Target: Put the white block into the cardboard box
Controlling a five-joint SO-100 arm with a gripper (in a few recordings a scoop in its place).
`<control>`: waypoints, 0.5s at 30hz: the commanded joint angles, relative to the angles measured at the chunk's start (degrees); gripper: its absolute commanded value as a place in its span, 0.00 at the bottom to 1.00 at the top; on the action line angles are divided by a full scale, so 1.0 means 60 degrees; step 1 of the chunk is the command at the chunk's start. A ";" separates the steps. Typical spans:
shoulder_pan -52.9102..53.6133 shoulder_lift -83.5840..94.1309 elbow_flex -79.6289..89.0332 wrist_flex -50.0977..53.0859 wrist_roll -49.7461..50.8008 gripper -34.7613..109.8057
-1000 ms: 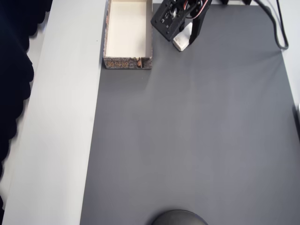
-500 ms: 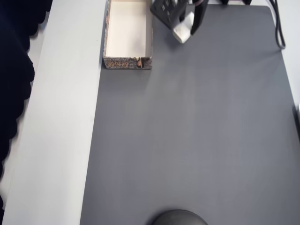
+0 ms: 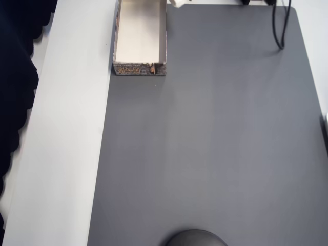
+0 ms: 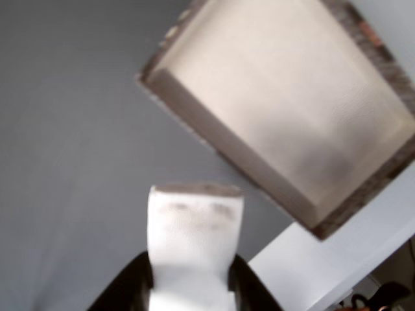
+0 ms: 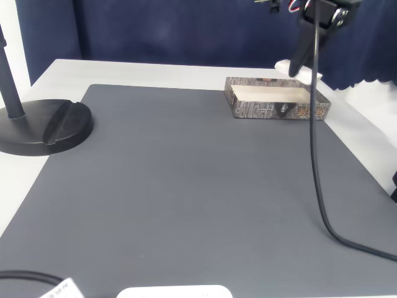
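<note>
In the wrist view the white block (image 4: 194, 236) stands up between my gripper's (image 4: 192, 288) two black fingers, which are shut on it. Up and to the right of it lies the cardboard box (image 4: 285, 110), cream inside, open and with nothing in it. In the fixed view my gripper (image 5: 302, 64) holds the white block (image 5: 299, 72) in the air just over the far edge of the cardboard box (image 5: 276, 110). The overhead view has the cardboard box (image 3: 139, 66) at the top, its floor in shadow, and a corner of the white block (image 3: 177, 2) at the top edge.
A dark grey mat (image 5: 186, 186) covers the table, with white tabletop (image 3: 61, 128) beside the box. A black round stand base (image 5: 46, 124) sits at the mat's left in the fixed view. A black cable (image 5: 315, 161) hangs from the arm across the right side.
My gripper, still holding the white block, has moved toward the top edge of the overhead view, so only a corner of the block shows there. A shadow has fallen over the box's inside.
</note>
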 commanded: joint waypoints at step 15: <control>0.1289 -0.4541 -0.5024 0.0044 0.1011 0.23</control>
